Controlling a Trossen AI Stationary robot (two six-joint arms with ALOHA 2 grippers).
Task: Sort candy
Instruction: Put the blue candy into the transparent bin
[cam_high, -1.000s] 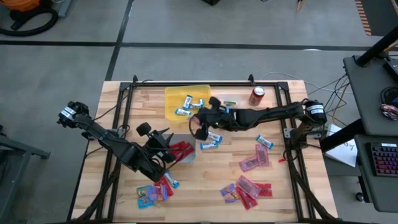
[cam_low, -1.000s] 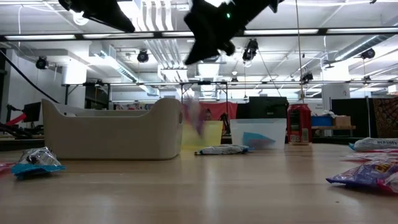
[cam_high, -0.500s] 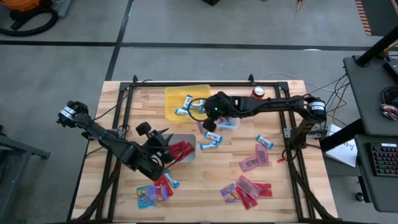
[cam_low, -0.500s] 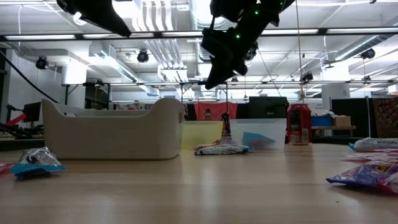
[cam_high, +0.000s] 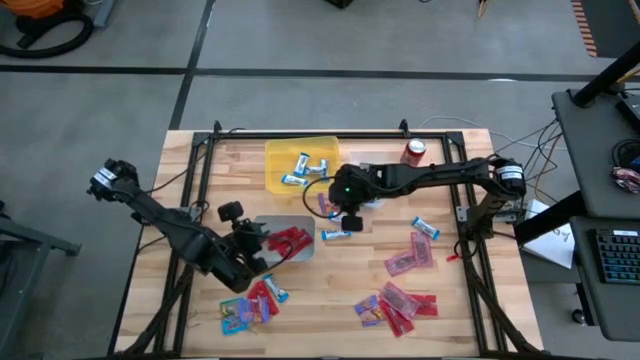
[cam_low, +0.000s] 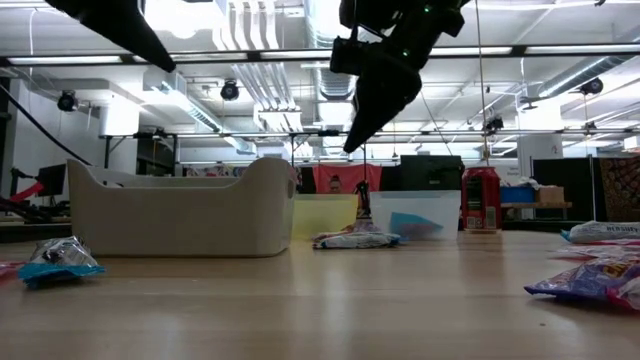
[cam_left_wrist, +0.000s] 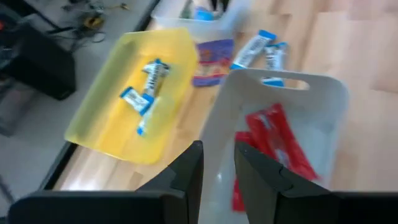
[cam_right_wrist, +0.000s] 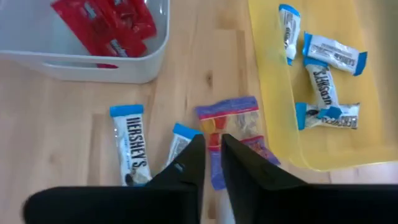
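Observation:
My right gripper (cam_high: 350, 218) (cam_right_wrist: 213, 158) hangs above the table between the yellow bin (cam_high: 290, 150) and the white bin (cam_high: 275, 222), tipped downward, a narrow gap between its fingers and nothing in them. Under it on the wood lie a purple-pink candy packet (cam_right_wrist: 233, 118) and two blue-and-silver bars (cam_right_wrist: 130, 149). My left gripper (cam_high: 262, 243) (cam_left_wrist: 217, 168) is open and empty over the near-left rim of the white bin, which holds red packets (cam_left_wrist: 280, 140). Several blue-and-silver bars (cam_right_wrist: 323, 81) lie in the yellow bin.
A clear bin (cam_low: 415, 215) stands right of the yellow one, with a red soda can (cam_high: 414, 152) beyond it. Loose candy lies at the right (cam_high: 405, 258), near right (cam_high: 395, 305) and near left (cam_high: 245, 308). A dark frame rail (cam_high: 300, 133) borders the table.
My right gripper has come down and toward the table's right and near edges, tipping to point more steeply down, and its fingers have parted slightly. A pink blur beneath it a second ago is gone. My left gripper has drawn back a little toward the left edge and turned.

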